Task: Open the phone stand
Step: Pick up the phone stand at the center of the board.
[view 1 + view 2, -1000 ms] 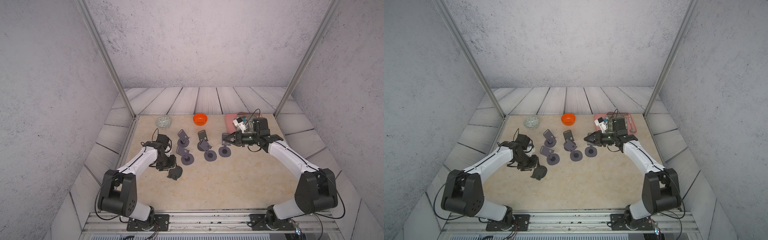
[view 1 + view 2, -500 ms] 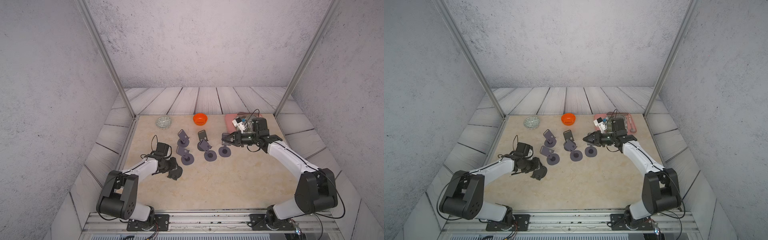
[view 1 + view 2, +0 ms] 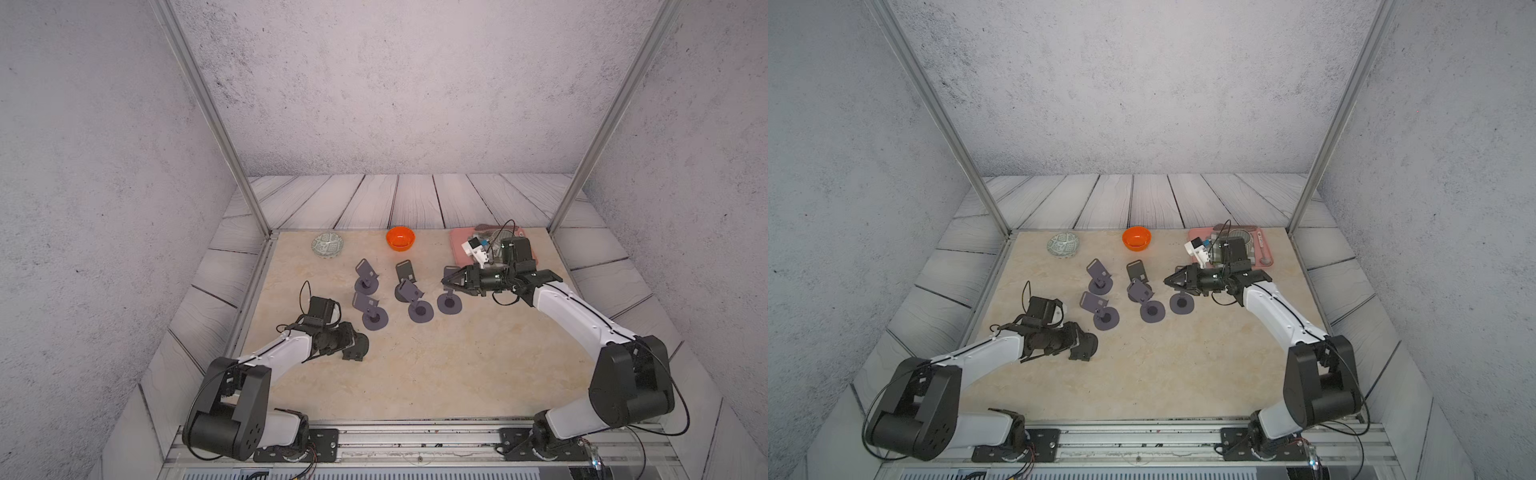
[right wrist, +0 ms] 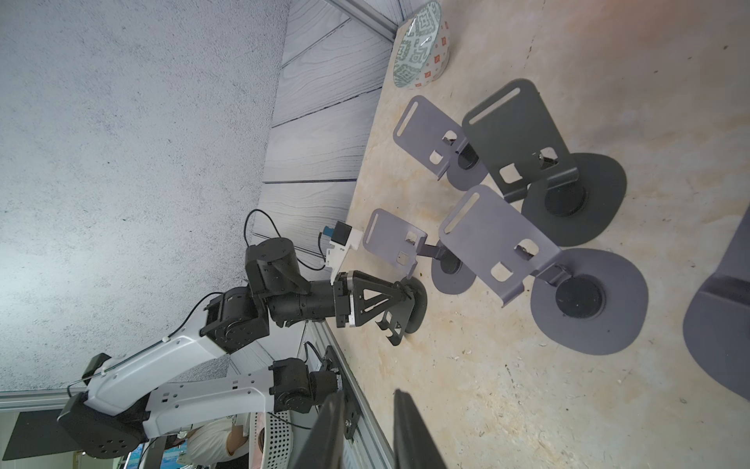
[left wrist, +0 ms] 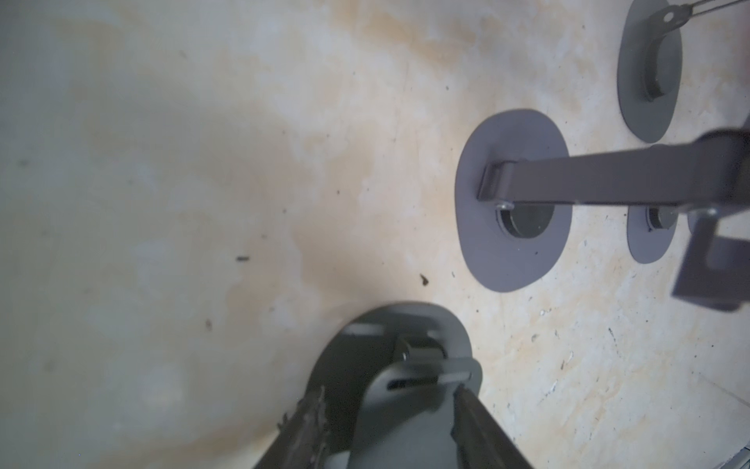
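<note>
**Phone stand (image 5: 406, 410) between left gripper's open jaws; right gripper (image 3: 445, 282) holds nothing**

The left gripper lies low over the table (image 3: 415, 374), near its left edge, pointing toward the middle. Its jaws are about half apart around the phone stand, not yet closed on it. In the left wrist view the stand's slotted plate sits between the 2 fingers (image 5: 483, 430), with the round base behind it. The plate lies close to the base, far less spread than on its neighbours. Whether the base touches the table cannot be told.

5 other stands (image 3: 375, 319) rest on their round bases in the middle of the table, each with its plate raised and tilted. The nearest of them is just beyond the left gripper and apart from it.

The right gripper hangs level above the base of the rightmost stand (image 3: 449, 304), just beside that stand's plate. In the right wrist view its jaws show a narrow gap with nothing between them.

Along the far edge sit a patterned bowl (image 3: 327, 244), an orange bowl (image 3: 400, 238) and, behind the right wrist, a pink tray (image 3: 457, 243).
</note>
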Controlling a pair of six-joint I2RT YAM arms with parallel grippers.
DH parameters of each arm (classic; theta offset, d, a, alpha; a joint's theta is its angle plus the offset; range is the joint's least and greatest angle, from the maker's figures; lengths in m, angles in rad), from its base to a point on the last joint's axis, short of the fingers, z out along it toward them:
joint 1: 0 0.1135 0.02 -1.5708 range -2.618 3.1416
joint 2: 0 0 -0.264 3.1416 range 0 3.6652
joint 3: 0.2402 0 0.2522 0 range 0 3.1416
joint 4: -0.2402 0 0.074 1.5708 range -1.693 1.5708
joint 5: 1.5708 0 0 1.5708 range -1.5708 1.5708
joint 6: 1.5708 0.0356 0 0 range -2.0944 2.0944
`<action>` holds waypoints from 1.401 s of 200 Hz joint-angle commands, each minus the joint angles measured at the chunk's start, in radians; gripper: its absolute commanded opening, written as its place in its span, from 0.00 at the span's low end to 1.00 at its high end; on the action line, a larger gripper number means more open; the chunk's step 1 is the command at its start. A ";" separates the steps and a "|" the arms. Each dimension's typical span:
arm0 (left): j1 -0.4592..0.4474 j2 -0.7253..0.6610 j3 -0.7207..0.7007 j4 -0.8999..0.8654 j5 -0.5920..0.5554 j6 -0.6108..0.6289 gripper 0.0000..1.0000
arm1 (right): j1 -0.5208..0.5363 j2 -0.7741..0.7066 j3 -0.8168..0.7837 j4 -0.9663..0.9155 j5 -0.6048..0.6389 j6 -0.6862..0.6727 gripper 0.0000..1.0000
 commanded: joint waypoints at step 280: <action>-0.135 -0.140 -0.096 0.114 -0.032 -0.162 0.55 | 0.022 0.073 0.029 -0.070 0.033 -0.055 0.26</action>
